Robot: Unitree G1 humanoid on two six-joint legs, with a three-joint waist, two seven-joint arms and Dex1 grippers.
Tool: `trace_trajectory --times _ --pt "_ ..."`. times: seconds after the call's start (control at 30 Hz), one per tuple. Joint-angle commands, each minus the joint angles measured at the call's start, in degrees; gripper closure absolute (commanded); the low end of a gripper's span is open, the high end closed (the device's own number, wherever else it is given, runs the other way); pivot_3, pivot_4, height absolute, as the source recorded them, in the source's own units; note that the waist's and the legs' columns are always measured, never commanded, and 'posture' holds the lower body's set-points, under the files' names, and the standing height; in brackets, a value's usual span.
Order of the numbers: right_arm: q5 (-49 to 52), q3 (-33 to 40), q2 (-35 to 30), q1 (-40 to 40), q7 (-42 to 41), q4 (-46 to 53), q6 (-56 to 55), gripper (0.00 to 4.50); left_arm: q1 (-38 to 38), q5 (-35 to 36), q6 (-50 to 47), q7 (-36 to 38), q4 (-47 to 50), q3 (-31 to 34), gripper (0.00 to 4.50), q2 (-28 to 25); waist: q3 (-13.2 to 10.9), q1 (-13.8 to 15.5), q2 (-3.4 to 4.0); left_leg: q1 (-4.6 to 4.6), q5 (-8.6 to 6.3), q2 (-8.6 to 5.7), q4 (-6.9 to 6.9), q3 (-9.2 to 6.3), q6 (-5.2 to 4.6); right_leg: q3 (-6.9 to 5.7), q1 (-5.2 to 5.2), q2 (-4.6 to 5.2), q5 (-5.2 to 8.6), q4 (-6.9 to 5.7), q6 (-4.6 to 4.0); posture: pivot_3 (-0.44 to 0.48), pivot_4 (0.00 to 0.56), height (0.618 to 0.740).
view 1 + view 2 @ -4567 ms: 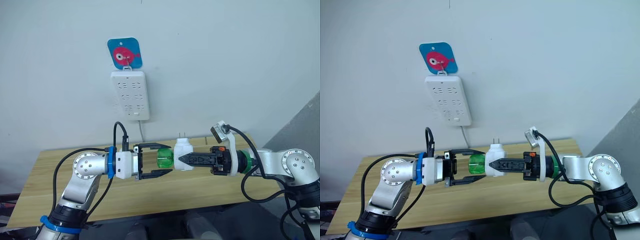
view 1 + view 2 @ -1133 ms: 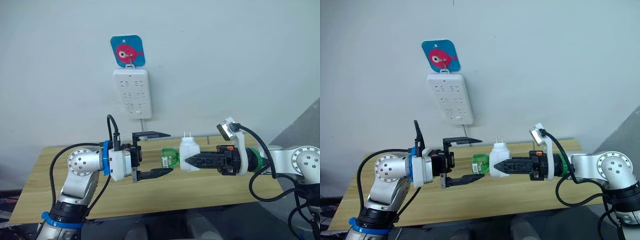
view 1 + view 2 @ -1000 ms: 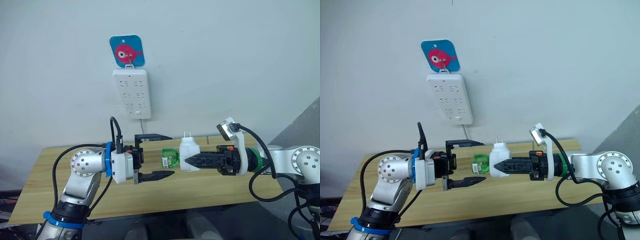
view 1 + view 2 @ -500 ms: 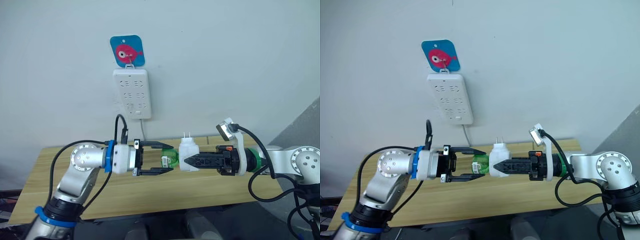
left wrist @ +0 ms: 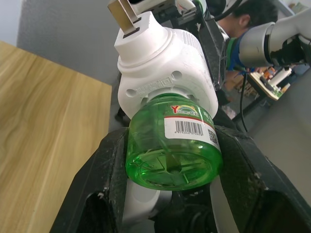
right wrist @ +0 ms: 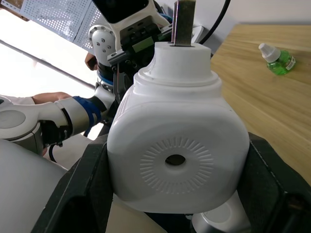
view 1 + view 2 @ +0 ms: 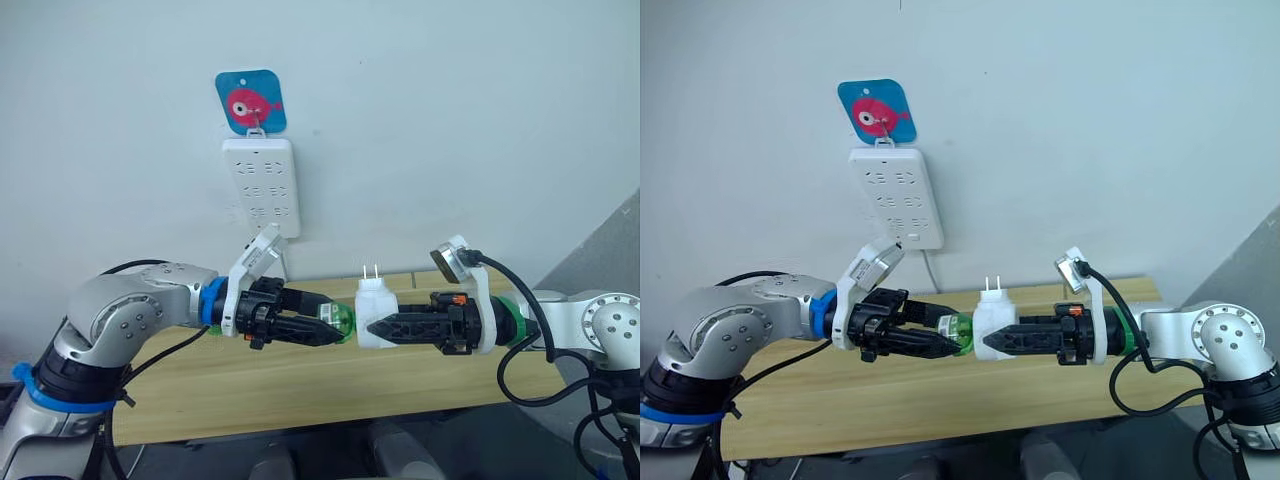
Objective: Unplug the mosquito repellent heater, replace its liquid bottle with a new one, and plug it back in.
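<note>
Pale wall behind, a white power strip [image 7: 260, 187] hanging under a fish sticker [image 7: 250, 102], and a wooden table [image 7: 300, 375] below your arms. The heater [image 7: 373, 312] is already out of the strip, so you're in the bottle-swap step, held in mid-air above the table.

Your right gripper [image 7: 378, 327] has its two black fingers pressed against either side of the white heater body, prongs forward toward the wall, vent face toward the wrist camera. It's closed only as far as the heater's width allows, and it looks a firm hold.

Your left gripper [image 7: 940, 338] comes in from the opposite side, directly facing the right one. Its fingers have narrowed onto the green bottle [image 5: 171, 153], one pad on each flank of the clear plastic, the label turned away from the table. The bottle's neck is seated in the heater's base collar, so the two grippers are joined through the bottle and heater.

Whether this is the old bottle coming out or a fresh one going in, I can't tell from here. A second small green bottle [image 6: 278, 59] lies on the table, well apart, beyond the right gripper.

Next move, as I judge it: twist the left wrist about the bottle's axis while the right holds the heater still. Keep both in line, or the thread may bind.
</note>
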State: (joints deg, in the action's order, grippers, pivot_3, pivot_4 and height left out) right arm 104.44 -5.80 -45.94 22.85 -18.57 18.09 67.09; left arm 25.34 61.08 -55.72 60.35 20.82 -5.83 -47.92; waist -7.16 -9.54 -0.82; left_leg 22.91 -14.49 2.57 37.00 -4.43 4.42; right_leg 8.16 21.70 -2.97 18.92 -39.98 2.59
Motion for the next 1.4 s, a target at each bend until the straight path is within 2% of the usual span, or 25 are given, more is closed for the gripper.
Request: trace_trajectory --times 0.03,0.17,0.4,0.53,0.67,0.77,0.93,1.13,1.4 --pt "1.7 0.7 0.3 0.7 -0.6 2.0 -0.3 1.50 -0.5 -5.4 3.7 -0.1 0.3 0.9 1.24 0.2 0.0 0.0 0.00 0.00 0.00 0.00 0.00 0.00 0.00 0.00 0.00 0.00 0.00 0.00 0.00 -0.144 0.090 0.740" --pt "2.4 0.7 0.3 0.8 0.1 1.6 -0.6 1.50 -2.1 -8.9 6.7 3.1 1.4 0.3 0.02 -0.8 0.0 0.0 0.00 -0.01 0.00 0.00 -0.01 0.04 0.00 0.04 0.00 0.00 0.00 0.00 0.00 -0.142 0.090 0.740" --pt "2.9 0.9 0.2 0.5 0.9 1.0 -0.9 1.50 -5.0 -14.4 13.2 5.6 2.8 1.6 0.00 -0.6 0.0 0.2 0.00 0.00 0.00 0.00 -0.01 0.05 0.00 0.06 0.02 0.00 0.00 0.01 0.00 -0.144 0.089 0.740" --pt "2.9 1.3 0.2 0.4 1.2 0.2 -1.0 1.50 -8.9 -22.8 28.2 5.8 3.3 3.5 0.00 2.6 0.0 0.2 0.00 0.00 0.00 0.01 -0.01 0.07 0.00 0.08 0.02 0.01 0.00 0.01 -0.01 -0.143 0.090 0.740" --pt "2.7 1.3 0.3 0.3 1.3 0.0 -1.0 1.50 -14.2 -33.2 48.6 8.1 -0.3 3.2 0.00 6.2 0.0 0.2 0.00 -0.01 0.00 0.00 -0.02 0.13 0.00 0.15 0.01 0.03 -0.01 0.03 -0.02 -0.143 0.090 0.740" --pt "2.7 1.2 0.5 0.4 1.4 0.0 -1.0 1.50 -16.7 -36.2 60.0 9.4 -2.4 3.6 0.00 9.3 0.0 0.3 0.00 -0.01 0.00 0.00 -0.01 0.15 0.00 0.17 0.01 0.04 -0.02 0.02 -0.03 -0.140 0.089 0.740" --pt "2.6 1.1 0.5 0.5 1.5 0.0 -0.9 1.50 -16.2 -38.6 72.8 8.7 -5.8 3.9 0.00 14.1 0.0 0.3 0.00 -0.01 0.00 0.00 0.03 0.18 0.00 0.20 0.00 0.05 -0.02 0.02 -0.02 -0.140 0.089 0.740" --pt "2.8 1.2 0.4 0.6 1.6 0.0 -0.8 1.50 -16.5 -38.7 78.3 8.2 -6.3 2.8 0.00 16.3 0.0 0.2 0.00 -0.01 0.00 0.00 0.03 0.18 0.00 0.19 -0.01 0.04 -0.03 0.02 -0.01 -0.146 0.090 0.740" --pt "2.9 1.2 0.3 0.6 1.9 0.0 -0.8 1.50 -16.9 -37.9 79.0 8.4 -5.8 1.9 0.00 16.0 0.0 0.1 0.00 -0.01 0.00 0.00 0.04 0.17 0.00 0.18 -0.02 0.04 -0.03 0.02 0.00 -0.150 0.091 0.740"
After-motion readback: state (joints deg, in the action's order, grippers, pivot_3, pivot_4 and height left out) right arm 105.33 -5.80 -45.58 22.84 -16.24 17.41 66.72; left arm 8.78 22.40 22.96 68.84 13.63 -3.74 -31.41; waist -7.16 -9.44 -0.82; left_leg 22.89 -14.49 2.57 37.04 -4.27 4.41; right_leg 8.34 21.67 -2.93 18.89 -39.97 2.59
